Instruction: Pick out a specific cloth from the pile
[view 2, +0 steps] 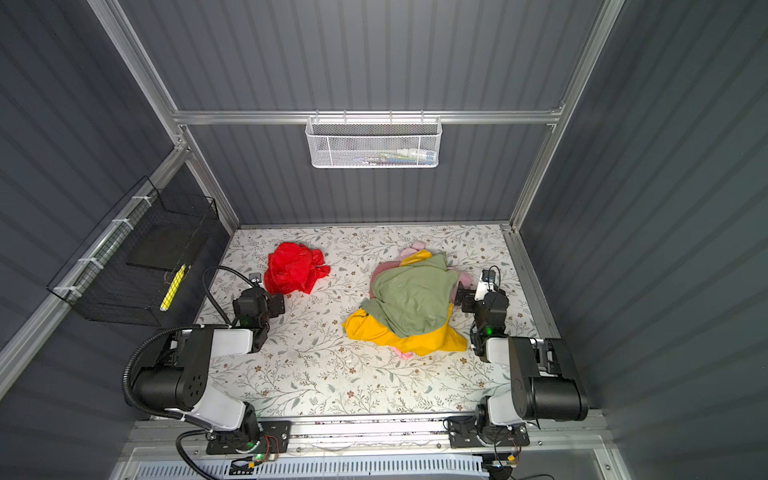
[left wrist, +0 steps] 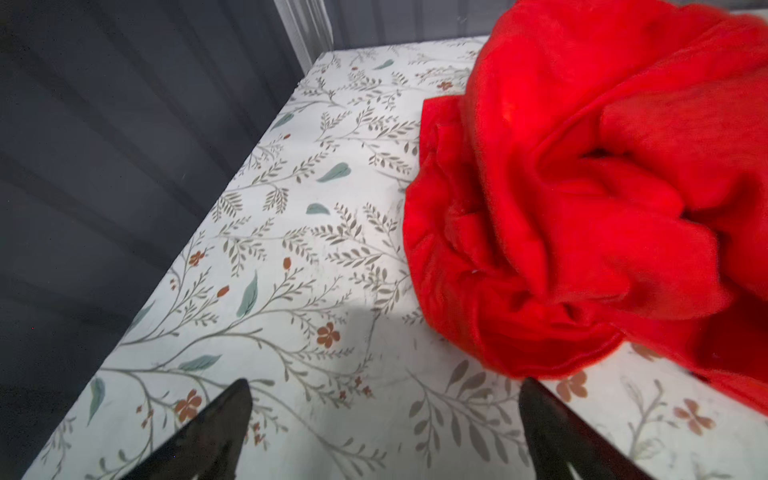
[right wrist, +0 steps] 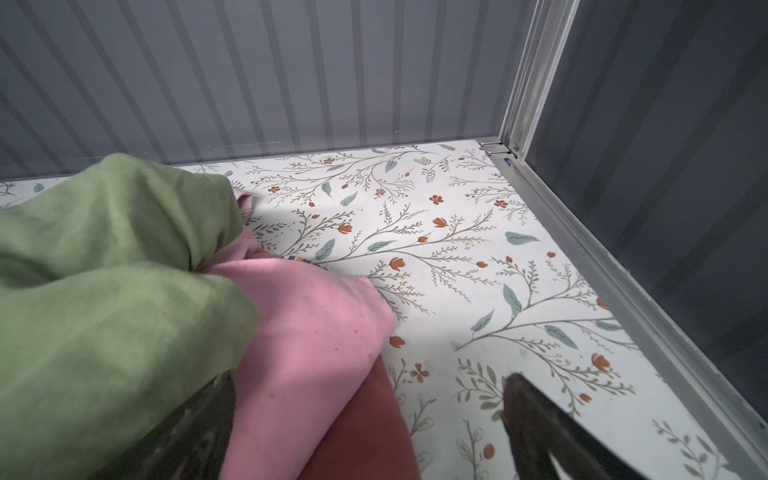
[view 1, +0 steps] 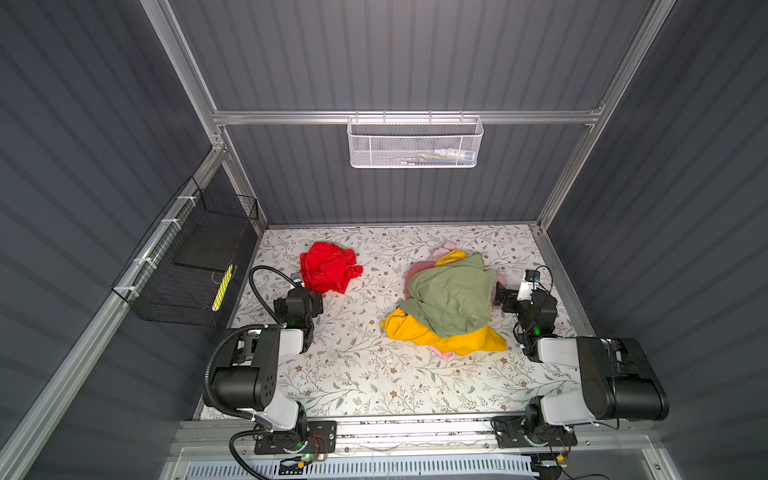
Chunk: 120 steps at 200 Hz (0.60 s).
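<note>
1. The cloth (view 1: pixel 328 266), bright red and crumpled into a loose bunch, lies on the floral surface (view 1: pixel 374 374) near its far left corner. No gripper holds it.
2. The pile (view 1: pixel 451 301) sits on the right half of the surface, nearer the right edge. Sage green lies on top, with mustard yellow spread beneath it toward the near edge and pale pink showing at the far and right sides. Bare surface separates it from the cloth, and the two are well apart.
3. Judged from this layout, the picking out looks done, since the red piece lies on its own and no red shows in the heap. What is left seems to be only drawing the arms back.
4. The left gripper (left wrist: pixel 386 386) has its jaws spread wide and holds nothing. Only bare surface lies between the jaws. One fingertip sits just beside the cloth's near edge, and whether it touches cannot be told.
5. The right gripper (right wrist: pixel 365 386) is also spread wide, at the pile's right side. Green fabric drapes over one finger and pink folds lie between the jaws, so it touches the heap without clamping it.
</note>
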Available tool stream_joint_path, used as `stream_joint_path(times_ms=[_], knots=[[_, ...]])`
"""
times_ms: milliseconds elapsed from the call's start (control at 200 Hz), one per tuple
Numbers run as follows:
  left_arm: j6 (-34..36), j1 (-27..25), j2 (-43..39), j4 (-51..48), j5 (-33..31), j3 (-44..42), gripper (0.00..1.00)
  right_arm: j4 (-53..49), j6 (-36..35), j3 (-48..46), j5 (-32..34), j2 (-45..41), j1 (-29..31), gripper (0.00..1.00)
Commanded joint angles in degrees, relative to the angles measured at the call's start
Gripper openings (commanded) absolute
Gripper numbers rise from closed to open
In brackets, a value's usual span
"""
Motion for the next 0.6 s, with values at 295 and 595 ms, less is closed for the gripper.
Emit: stream_joint_path(times_ms=[295, 595], knots=[[-3.48, 0.67, 9.92, 27.69, 7.17, -5.81, 1.0, 0.49, 0.72, 0.69, -0.3, 0.23, -0.22, 0.99], [-2.64, 0.31, 8.49, 12.83, 10.46, 0.19, 1.0, 0.52, 0.73, 0.68, -0.45, 0.29, -0.29, 0.99]])
